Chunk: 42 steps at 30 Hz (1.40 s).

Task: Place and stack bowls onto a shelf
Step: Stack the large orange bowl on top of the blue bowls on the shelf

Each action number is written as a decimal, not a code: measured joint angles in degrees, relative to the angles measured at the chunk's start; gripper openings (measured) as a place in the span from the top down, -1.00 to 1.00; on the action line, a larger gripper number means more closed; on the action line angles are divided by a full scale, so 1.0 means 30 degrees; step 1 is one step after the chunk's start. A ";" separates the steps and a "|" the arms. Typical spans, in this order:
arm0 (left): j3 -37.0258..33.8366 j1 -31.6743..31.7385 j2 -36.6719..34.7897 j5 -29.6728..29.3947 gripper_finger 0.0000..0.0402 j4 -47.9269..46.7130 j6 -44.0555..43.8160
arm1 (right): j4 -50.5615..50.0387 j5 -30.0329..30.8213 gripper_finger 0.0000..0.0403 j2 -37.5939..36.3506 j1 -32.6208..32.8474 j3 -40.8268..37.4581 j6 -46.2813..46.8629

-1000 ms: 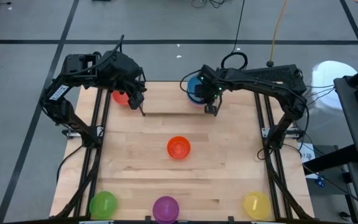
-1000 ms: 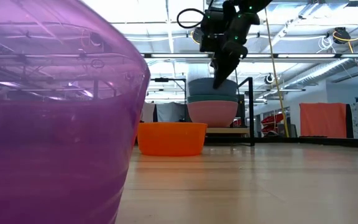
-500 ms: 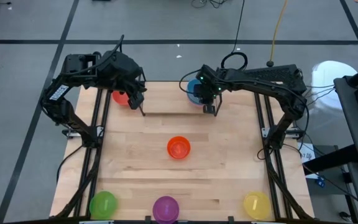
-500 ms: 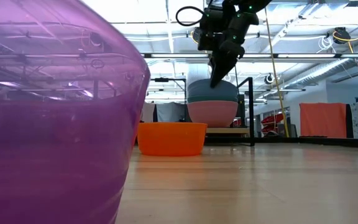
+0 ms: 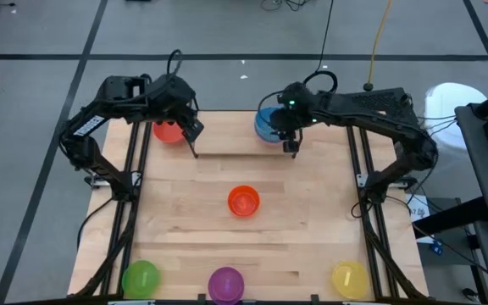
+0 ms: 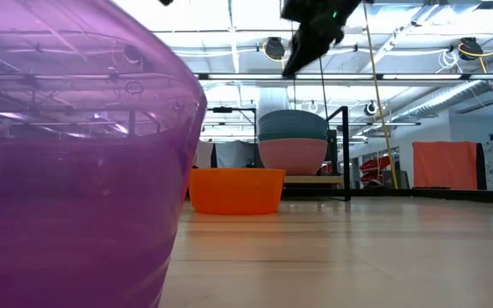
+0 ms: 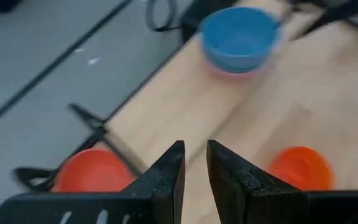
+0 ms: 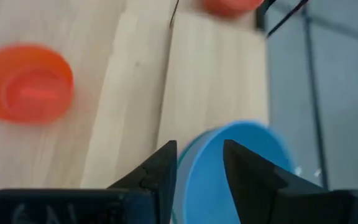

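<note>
- The room is a wide workshop with a grey floor [image 5: 227, 34] marked by dark lines; the low view shows ceiling lights, beams and an orange sheet [image 6: 445, 164] hanging at the far side.
- The table [image 5: 312, 220] is a pale wood top with black rails along both sides.
- The shelf [image 5: 227, 134] sits at the table's far edge, its pale board ringed by thin black rods.
- On the shelf's right end stands a stack of bowls, the blue bowl [image 5: 268, 124] on top, teal and pink showing beneath it in the low view.
- The red bowl [image 5: 168, 130] rests on the table, just left of the shelf.
- The orange bowl [image 5: 243, 201] stands mid-table; the green bowl [image 5: 141, 276], purple bowl [image 5: 225, 283] and yellow bowl [image 5: 350, 278] line the near edge.
- The right tool [image 5: 291, 146] hangs above the stack's near side, fingers slightly parted, holding nothing.
- The left tool [image 5: 193, 146] hovers beside the red bowl, its fingers a narrow gap apart and empty.
</note>
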 joint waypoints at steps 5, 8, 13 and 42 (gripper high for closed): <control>-0.1656 0.1451 -0.0405 -0.1257 0.63 -0.0012 -0.1015 | 0.0239 0.0015 0.38 -0.1806 0.0099 0.0000 0.0706; -0.2947 0.2775 -0.0980 -0.1316 0.63 0.0000 -0.1894 | 0.0172 0.0047 0.38 -0.2595 0.0099 0.0000 0.1356; -0.5982 0.4969 -0.2634 -0.1495 0.63 -0.0007 -0.2198 | 0.0123 0.0483 0.38 -0.3488 0.0099 0.0000 0.1555; -2.3461 0.9500 -0.7385 0.0655 0.63 0.9373 -1.4008 | -0.0023 0.0466 0.38 -0.3853 0.0099 0.0000 0.1042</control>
